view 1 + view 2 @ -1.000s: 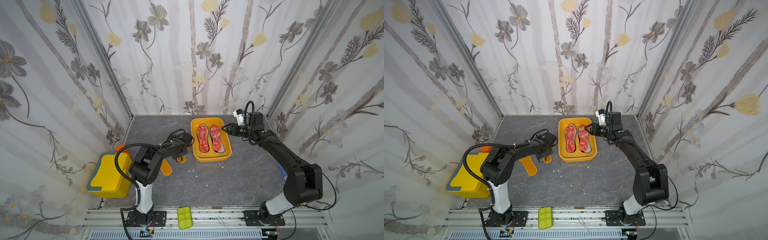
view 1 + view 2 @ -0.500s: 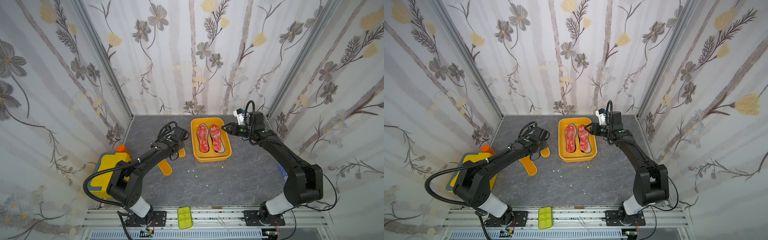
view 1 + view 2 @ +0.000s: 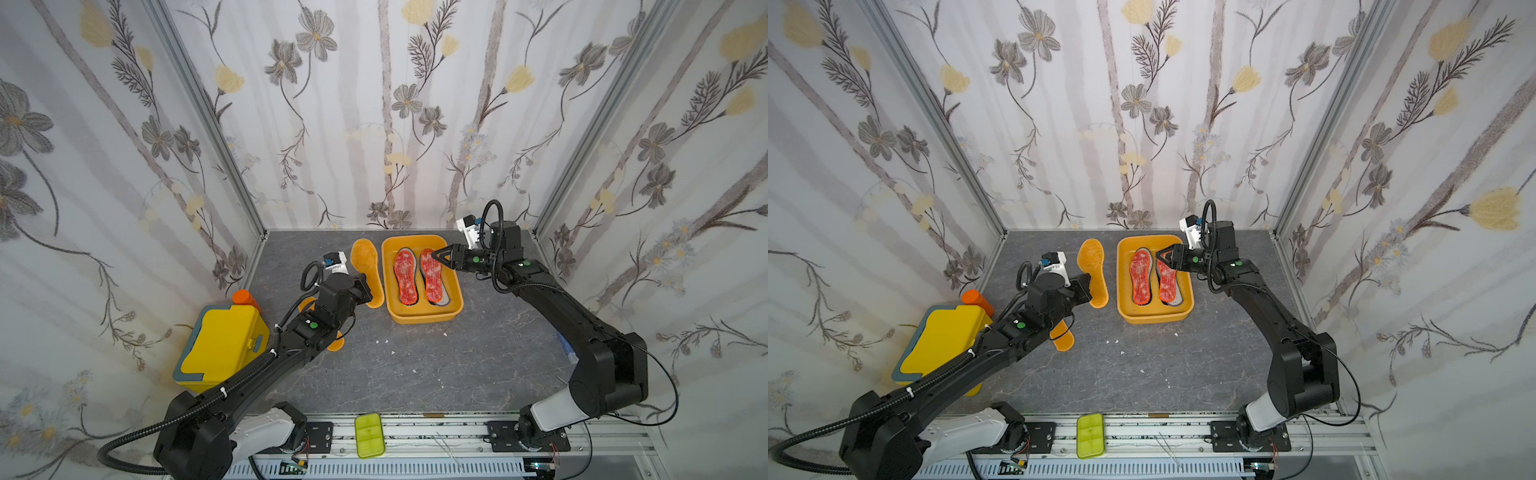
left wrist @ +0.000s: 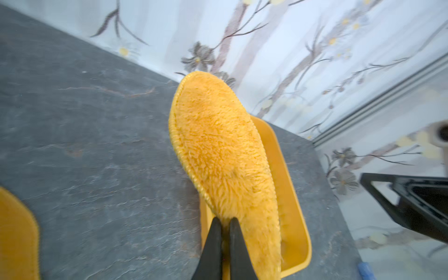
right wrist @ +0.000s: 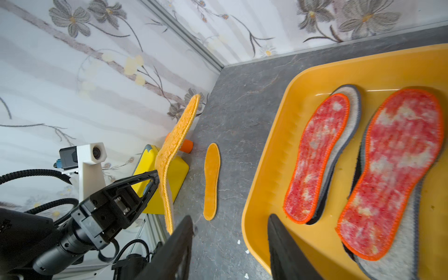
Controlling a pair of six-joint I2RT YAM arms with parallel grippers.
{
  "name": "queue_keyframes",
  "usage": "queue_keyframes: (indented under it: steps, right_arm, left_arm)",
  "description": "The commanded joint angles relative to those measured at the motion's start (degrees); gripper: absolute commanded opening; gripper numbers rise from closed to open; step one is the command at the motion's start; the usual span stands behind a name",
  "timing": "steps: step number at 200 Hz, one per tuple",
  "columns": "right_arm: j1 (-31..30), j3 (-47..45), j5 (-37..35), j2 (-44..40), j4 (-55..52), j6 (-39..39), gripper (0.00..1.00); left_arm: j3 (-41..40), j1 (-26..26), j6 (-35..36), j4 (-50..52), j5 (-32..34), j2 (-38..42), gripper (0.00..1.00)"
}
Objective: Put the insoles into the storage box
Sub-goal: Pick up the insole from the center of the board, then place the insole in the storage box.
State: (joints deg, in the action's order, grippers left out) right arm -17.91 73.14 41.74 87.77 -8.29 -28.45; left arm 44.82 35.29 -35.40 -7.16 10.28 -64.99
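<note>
While the left gripper [image 4: 225, 221] is clamped on the edge of one orange-yellow insole [image 3: 365, 270] near its narrow end, the fluffy pad hangs bent in the air just beside the storage box [image 3: 419, 320]. That thin pinch is the risk: the long, limp pad could swing, catch the rim and drape over it, or slip free short of the box. Two red-orange insoles [image 3: 406, 276] already lie inside on grey-white ones, so room is tight. The right gripper [image 5: 230, 220], jaws apart and empty, hovers over the box's opposite side and could be struck. The other orange-yellow insole [image 5: 211, 181] lies on the desk.
</note>
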Motion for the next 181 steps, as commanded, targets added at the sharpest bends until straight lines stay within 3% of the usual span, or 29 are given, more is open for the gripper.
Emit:
queue_keyframes:
  steps: [1,83,181]
  right_arm:
    - [-2.92,1.89,0.60,1.00,3.90,-2.36,0.50]
    - [-7.62,3.50,0.81,3.29,6.45,-4.60,0.46]
    - [-8.60,2.73,2.11,3.29,7.59,-5.36,0.43]
  left_arm:
    - [-1.44,2.12,4.18,-13.12,-3.31,0.74,0.00]
    - [-0.11,9.20,8.46,-18.55,1.78,-5.32,0.00]
    - [1.52,9.90,9.47,-17.78,5.30,-8.64,0.00]
